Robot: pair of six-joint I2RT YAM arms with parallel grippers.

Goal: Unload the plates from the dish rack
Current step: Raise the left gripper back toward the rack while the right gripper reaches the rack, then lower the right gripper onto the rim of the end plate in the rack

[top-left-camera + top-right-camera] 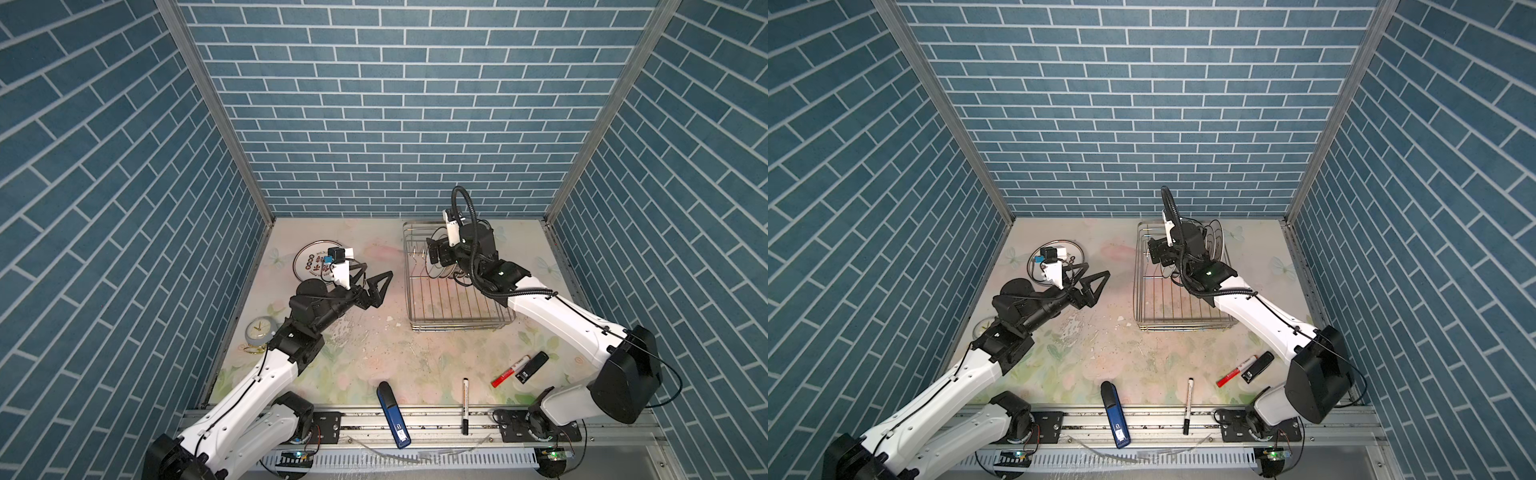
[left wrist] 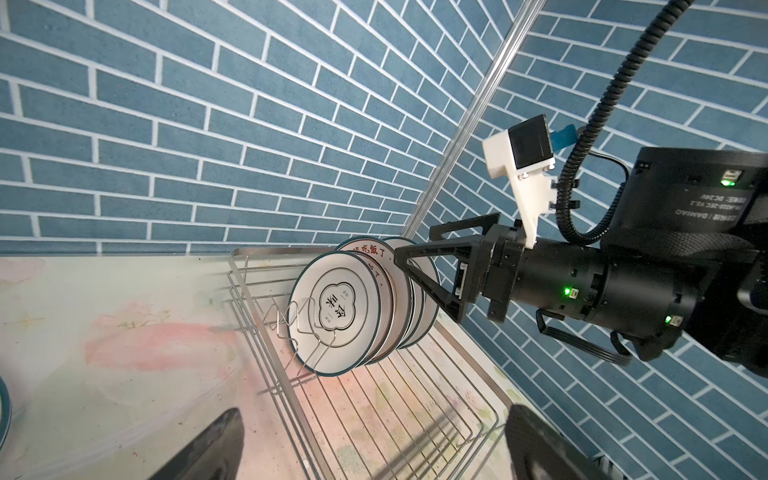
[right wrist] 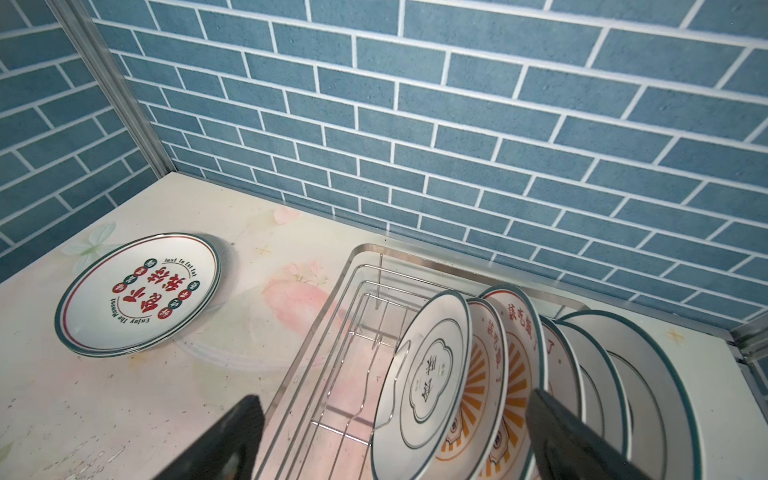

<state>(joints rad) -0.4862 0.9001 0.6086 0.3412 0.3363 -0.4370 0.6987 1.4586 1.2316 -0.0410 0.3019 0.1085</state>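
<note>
The silver wire dish rack [image 1: 457, 326] [image 2: 266, 365] stands at the back right. Several white dark-rimmed plates [image 3: 428, 374] [image 2: 336, 307] stand upright in its far end, the front one bearing a quatrefoil emblem. My right gripper [image 3: 395, 440] [image 1: 434, 257] hovers open over them, its fingers straddling the front plates without touching. One plate with red characters [image 3: 137, 295] [image 1: 309, 259] lies flat on the table at the back left. Beside that plate my left gripper [image 1: 376, 276] [image 2: 370, 449] stands open and empty, pointing toward the rack.
A small white clock [image 1: 259, 330] stands at the left edge by the left arm. Near the front edge lie a blue stapler-like thing [image 1: 392, 415], a black pen [image 1: 465, 405], a red marker [image 1: 510, 371] and a small black case [image 1: 532, 367]. Blue brick walls enclose three sides.
</note>
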